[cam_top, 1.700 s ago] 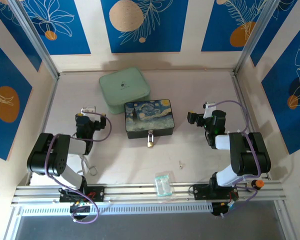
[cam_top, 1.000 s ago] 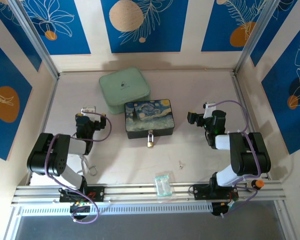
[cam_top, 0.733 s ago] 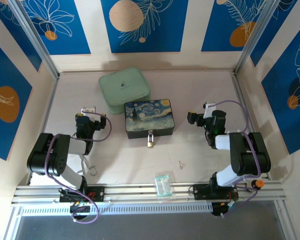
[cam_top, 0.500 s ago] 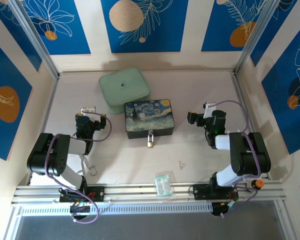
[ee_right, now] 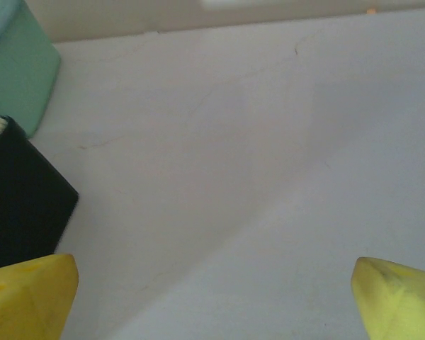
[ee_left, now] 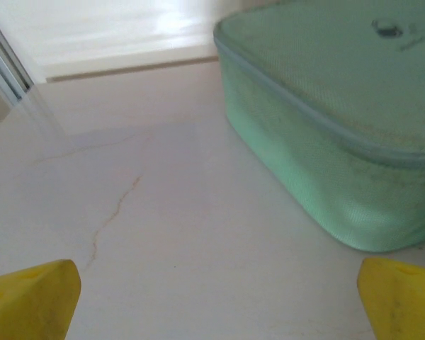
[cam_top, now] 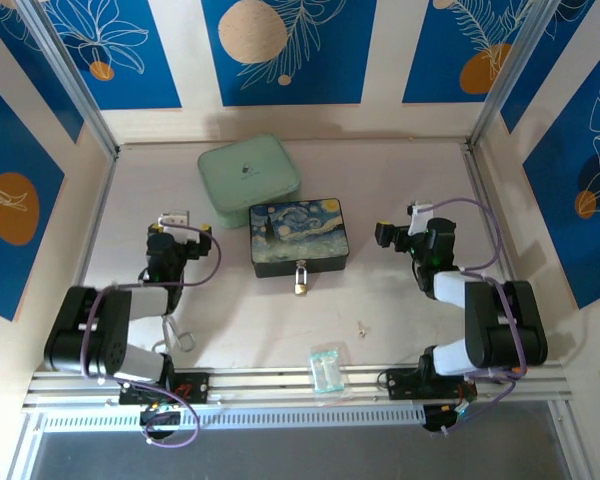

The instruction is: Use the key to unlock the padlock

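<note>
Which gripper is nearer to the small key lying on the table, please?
Right. The right gripper hovers open beyond the key, slightly to its right. The left gripper, also open, is far off to the key's left, near the green case.

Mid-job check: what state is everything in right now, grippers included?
padlock: at the painted box's front edge, shackle looks shut, no key in it.
key: lying loose on the table, not gripped.
painted box: lid closed.
green case: closed.
plastic packet: lying flat, untouched.
left gripper: open, empty.
right gripper: open, empty.
</note>
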### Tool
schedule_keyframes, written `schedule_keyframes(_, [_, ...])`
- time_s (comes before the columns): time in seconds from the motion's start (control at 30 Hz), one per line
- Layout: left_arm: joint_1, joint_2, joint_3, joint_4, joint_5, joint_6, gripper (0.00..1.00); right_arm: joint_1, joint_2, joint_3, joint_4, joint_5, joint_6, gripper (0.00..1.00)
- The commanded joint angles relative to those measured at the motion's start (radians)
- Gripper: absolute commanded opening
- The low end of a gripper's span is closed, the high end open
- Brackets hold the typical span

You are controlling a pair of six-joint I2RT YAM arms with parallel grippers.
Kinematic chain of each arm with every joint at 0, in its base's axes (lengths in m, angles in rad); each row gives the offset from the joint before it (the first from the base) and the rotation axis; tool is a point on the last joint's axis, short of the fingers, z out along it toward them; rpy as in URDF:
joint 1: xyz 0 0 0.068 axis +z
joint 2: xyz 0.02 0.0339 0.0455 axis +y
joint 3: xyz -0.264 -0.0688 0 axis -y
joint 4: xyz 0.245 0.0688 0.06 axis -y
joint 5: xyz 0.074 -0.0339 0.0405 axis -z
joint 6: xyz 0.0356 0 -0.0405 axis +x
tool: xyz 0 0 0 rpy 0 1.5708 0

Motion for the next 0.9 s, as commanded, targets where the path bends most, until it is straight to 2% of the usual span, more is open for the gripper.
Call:
schedule_keyframes(0.0, [-0.001,-0.148,0.032,-0.167,-0.055,-0.049,0.99,0.01,-0.134,0.049,-0.147,-0.032,-0.014,0.99])
schedule_keyframes(0.13, [0.001,-0.342,0.102,-0.466,-0.102,-0.285,0.99,0.01,-0.3,0.17,-0.501,-0.104,0.114,0.99])
schedule_keyframes(0.2, [0.001,-0.426,0.109,-0.547,-0.09,-0.429,0.99,0.01,-0.352,0.222,-0.64,-0.089,0.216,0.99])
schedule_keyframes(0.27, [0.001,-0.503,0.062,-0.531,-0.076,-0.583,0.99,0.008,-0.405,0.25,-0.752,-0.041,0.363,0.99])
schedule_keyframes(0.37, [0.001,-0.613,-0.041,-0.416,0.0,-0.716,0.99,-0.012,-0.47,0.237,-0.79,-0.144,0.419,0.99])
schedule_keyframes(0.43, [0.001,-0.682,-0.086,-0.407,0.028,-0.842,0.99,-0.015,-0.501,0.228,-0.809,-0.208,0.451,0.99])
schedule_keyframes(0.53, [0.001,-0.737,-0.125,-0.399,0.112,-0.959,0.99,-0.014,-0.532,0.215,-0.851,-0.291,0.467,0.99])
schedule_keyframes(0.6, [0.001,-0.754,-0.128,-0.432,0.176,-1.008,0.99,-0.01,-0.544,0.218,-0.901,-0.304,0.47,0.99])
schedule_keyframes(0.7, [-0.002,-0.762,-0.121,-0.504,0.254,-1.048,0.99,0.005,-0.557,0.237,-1.025,-0.257,0.467,0.99])
schedule_keyframes(0.8, [-0.03,-0.774,-0.061,-0.733,0.307,-1.034,0.99,0.032,-0.56,0.236,-1.122,-0.243,0.47,0.99])
schedule_keyframes(0.87, [-0.101,-0.793,-0.013,-0.89,0.261,-0.988,0.99,0.065,-0.558,0.228,-1.176,-0.24,0.48,0.99])
